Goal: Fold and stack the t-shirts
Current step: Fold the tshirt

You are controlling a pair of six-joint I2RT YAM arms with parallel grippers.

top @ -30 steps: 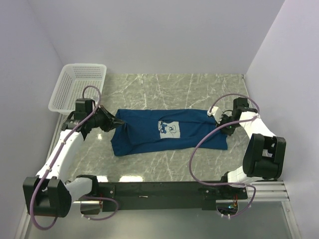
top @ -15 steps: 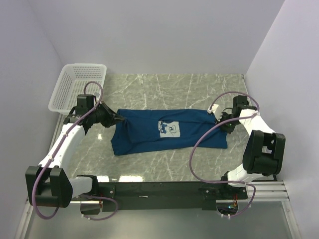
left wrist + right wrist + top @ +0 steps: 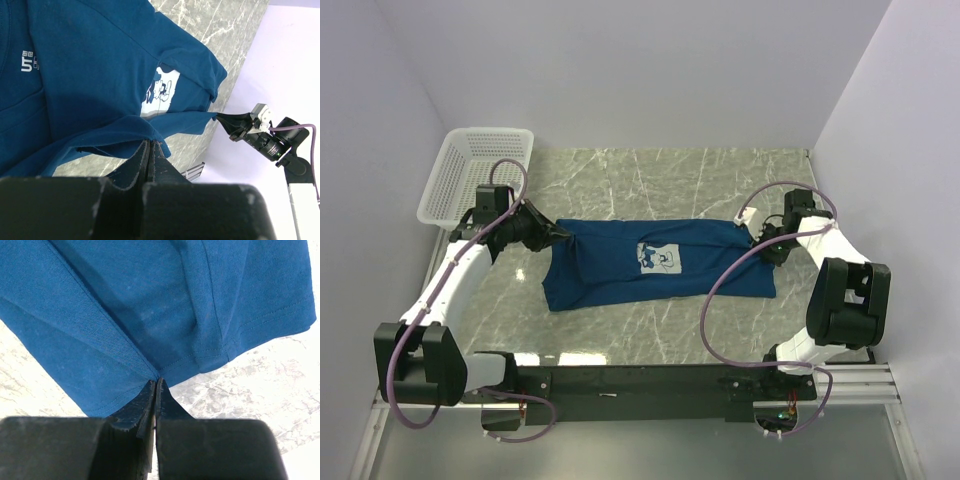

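1. The navy t-shirt [image 3: 655, 265] lies sideways mid-worktop [image 3: 670, 170], print up, a lengthwise line nearer its middle strung between both arms.
2. Over the last second I've edged both arms slightly farther away. I judge a lengthwise fold is just starting.
3. Left jaws: pinched shut on that line's left end.
4. Right jaws: closed on its right end.
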